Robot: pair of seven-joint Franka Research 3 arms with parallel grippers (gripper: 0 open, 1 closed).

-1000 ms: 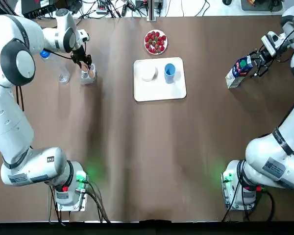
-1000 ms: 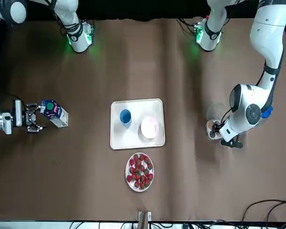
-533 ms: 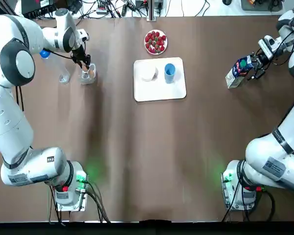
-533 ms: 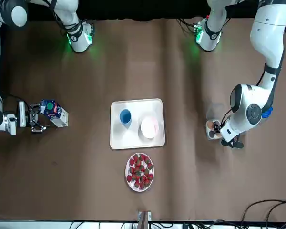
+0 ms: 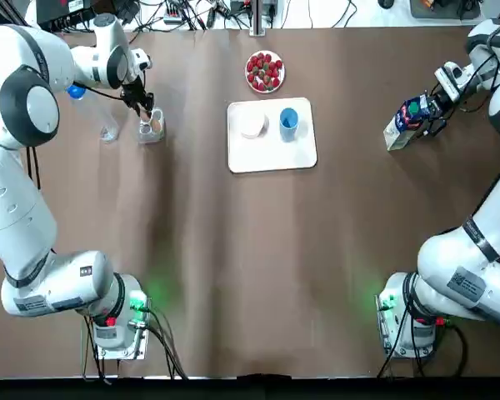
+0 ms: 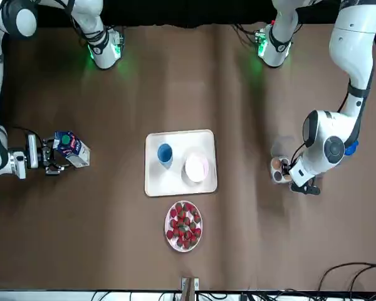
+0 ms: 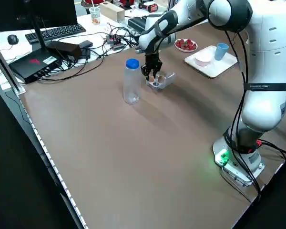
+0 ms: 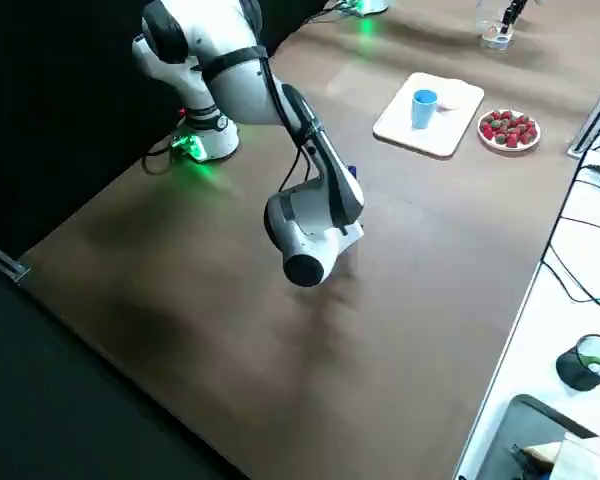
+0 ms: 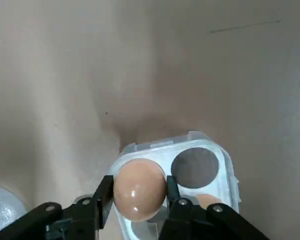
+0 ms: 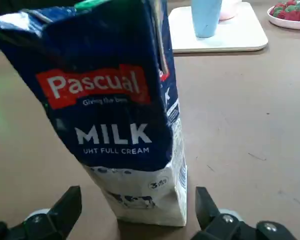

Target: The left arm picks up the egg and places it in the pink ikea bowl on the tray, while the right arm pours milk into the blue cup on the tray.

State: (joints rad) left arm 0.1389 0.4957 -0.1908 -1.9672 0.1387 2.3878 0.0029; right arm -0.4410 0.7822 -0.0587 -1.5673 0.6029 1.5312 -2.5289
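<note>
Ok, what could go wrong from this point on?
1. The left gripper pinches the egg inside a clear plastic box; lifting may drag the box along or crack the shell.
2. The bottle stands close beside that box and could get knocked.
3. The right gripper is open around the tall milk carton without touching it; one finger landing first may tip it.

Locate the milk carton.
Top view: carton sits at the robot's right, well right of the tray, just in front of the open right gripper.
</note>
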